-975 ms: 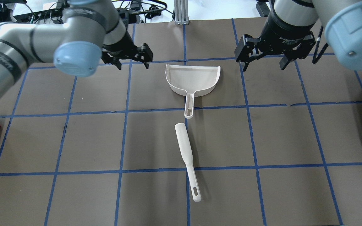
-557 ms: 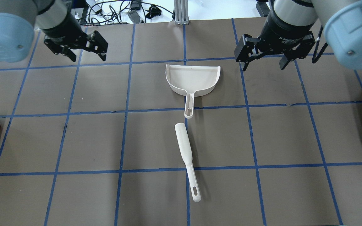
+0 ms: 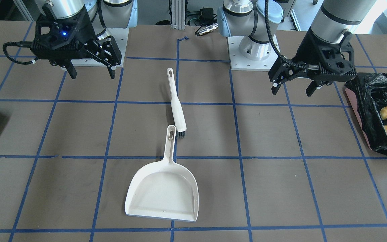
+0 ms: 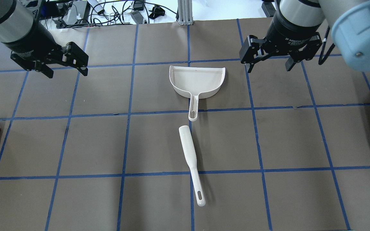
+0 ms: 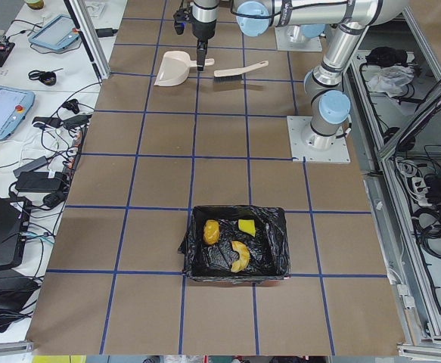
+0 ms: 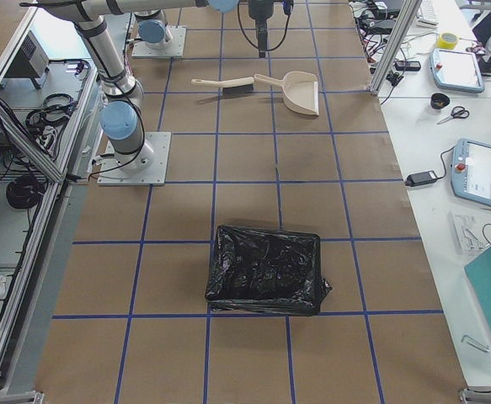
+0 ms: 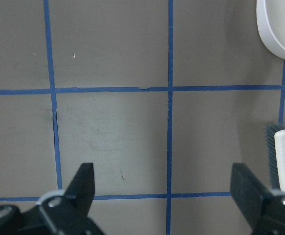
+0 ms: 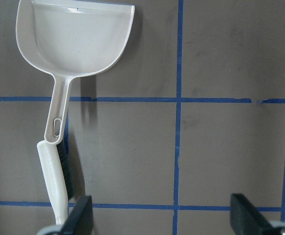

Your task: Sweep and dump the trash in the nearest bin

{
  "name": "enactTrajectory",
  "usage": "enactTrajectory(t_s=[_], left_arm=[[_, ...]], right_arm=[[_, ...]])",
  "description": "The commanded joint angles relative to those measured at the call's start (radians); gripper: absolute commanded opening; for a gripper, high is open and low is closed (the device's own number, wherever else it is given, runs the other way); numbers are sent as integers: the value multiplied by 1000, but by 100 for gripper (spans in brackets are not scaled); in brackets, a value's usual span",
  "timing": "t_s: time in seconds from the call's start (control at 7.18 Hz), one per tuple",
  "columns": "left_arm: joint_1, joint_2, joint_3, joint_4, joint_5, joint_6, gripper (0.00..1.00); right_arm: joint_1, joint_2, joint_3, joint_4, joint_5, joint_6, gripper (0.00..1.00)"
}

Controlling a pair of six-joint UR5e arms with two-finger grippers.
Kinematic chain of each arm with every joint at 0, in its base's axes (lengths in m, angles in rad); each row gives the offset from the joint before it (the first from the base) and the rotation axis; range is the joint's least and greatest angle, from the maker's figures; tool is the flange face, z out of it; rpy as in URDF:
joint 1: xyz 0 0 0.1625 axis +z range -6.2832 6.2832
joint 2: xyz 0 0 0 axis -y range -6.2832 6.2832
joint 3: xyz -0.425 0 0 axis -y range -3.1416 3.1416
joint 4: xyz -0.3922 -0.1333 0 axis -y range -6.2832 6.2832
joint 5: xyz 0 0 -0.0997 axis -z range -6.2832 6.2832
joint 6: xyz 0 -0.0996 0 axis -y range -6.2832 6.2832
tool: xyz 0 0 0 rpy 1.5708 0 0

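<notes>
The trash lies in the bin (image 5: 195, 261) at the robot's left end of the worktop (image 4: 284, 138). In the view from that end we see all three pieces on the crinkled black liner: the golden-brown lump (image 5: 211, 231), the green-and-yellow sponge wedge (image 5: 246, 225) and the curved croissant (image 5: 240, 257). The lump and the sponge sit side by side on the side towards the arms, and the croissant is on the nearer side. From across the worktop we make out only the croissant and the lump inside the bag.

The cream-white dustpan (image 4: 198, 81) and the brush (image 4: 189, 160) lie flat in the middle of the worktop, in line with each other. The dustpan's mouth faces away from the robot. The brush's bristled head is just beside the tip of the dustpan's handle; we cannot tell whether they touch.

The left gripper (image 4: 66, 72) hangs above the worktop with its fingers apart. It is well to the side of the dustpan, towards the bin. The right gripper (image 4: 269, 67) hangs on the dustpan's other side, nearer to it, also with its fingers apart.

A second bin (image 6: 266, 269), lined in black too, stands at the robot's right end.
</notes>
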Motion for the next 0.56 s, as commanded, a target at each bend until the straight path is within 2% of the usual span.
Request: enactTrajectory(t_s=[0.0, 0.14, 0.42], left_arm=[[-59, 22, -27, -2, 33, -74, 100], [-84, 2, -27, 11, 60, -75, 100], [-87, 0, -27, 14, 52, -72, 100]], right_arm=[[0, 1, 0, 0, 0, 0, 100], [0, 1, 0, 0, -1, 0, 100], [0, 1, 0, 0, 0, 0, 100]])
